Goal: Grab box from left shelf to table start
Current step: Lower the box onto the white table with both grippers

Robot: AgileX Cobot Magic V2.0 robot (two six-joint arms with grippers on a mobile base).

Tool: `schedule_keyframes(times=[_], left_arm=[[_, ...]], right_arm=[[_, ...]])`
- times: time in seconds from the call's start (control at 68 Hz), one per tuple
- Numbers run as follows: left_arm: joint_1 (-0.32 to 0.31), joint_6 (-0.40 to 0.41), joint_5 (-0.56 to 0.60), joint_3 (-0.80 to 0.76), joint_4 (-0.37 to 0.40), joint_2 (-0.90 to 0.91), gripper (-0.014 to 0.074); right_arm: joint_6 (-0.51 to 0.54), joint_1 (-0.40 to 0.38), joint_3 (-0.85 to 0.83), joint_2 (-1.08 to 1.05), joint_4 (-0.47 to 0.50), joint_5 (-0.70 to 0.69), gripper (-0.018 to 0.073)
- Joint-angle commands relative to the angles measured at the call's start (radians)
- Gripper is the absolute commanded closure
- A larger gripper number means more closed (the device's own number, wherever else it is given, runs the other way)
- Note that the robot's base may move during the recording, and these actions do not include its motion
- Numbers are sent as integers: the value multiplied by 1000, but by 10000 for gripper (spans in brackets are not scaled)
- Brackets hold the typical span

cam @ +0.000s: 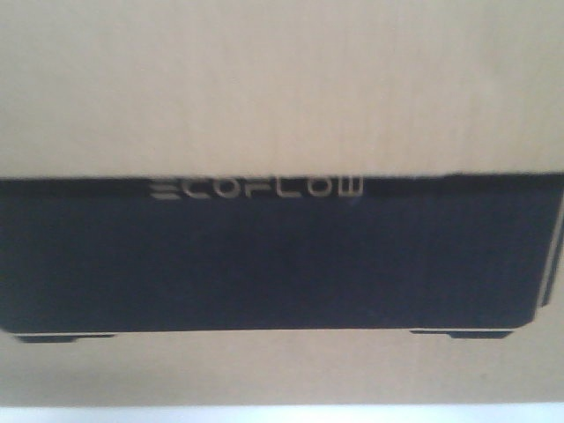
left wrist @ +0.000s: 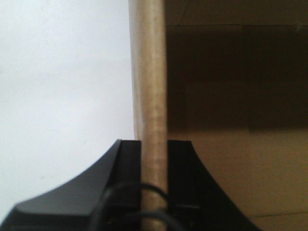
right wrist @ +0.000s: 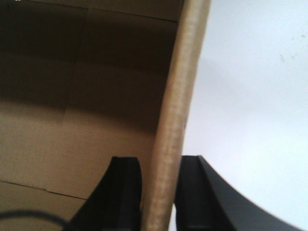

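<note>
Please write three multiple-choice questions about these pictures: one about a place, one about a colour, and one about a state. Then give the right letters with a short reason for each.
1. Where on the box is the black printed panel?
A. the lower half of the visible face
B. the top edge
C. only the left corner

2. What colour are the letters "ECOFLOW"?
A. red
B. pale
C. dark green

3. What is the left gripper doing?
A. hanging open, far from the box
B. holding a cup
C. jaws on either side of the box's wall edge

Answers: 1 A, the panel sits below plain brown cardboard. 2 B, light letters on black. 3 C, the cardboard edge runs between the dark jaws; the right gripper does likewise.
</note>
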State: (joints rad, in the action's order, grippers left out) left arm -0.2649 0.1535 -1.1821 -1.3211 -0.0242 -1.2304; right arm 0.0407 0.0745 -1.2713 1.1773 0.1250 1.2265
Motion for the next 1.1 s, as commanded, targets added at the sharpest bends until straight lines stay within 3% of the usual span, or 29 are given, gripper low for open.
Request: schedule_keyframes(times=[0.0, 0.456, 0.559, 0.676, 0.764, 0.853, 0.985, 1.088], left_arm=[[-8, -6, 117, -43, 0, -16, 689], [-6, -6, 170, -43, -44, -139, 689], [-6, -6, 171, -43, -44, -143, 689], [-6, -15, 167, -43, -44, -143, 665], [-6, -16, 157, -43, -44, -143, 549], [-6, -16, 155, -43, -42, -143, 342], [-6, -16, 146, -43, -40, -143, 36], [-6, -16, 132, -43, -40, -143, 29]], right_arm=[[14, -6, -39, 21, 4, -131, 495], [41, -6, 57, 87, -25, -250, 491], [41, -6, 57, 87, -28, -248, 431], [41, -6, 57, 87, -30, -238, 270], [41, -6, 57, 87, -33, -234, 130], [41, -6, 57, 87, -37, -229, 22], [41, -6, 57, 87, -41, -223, -25], [41, -6, 57, 85, -42, -223, -25]])
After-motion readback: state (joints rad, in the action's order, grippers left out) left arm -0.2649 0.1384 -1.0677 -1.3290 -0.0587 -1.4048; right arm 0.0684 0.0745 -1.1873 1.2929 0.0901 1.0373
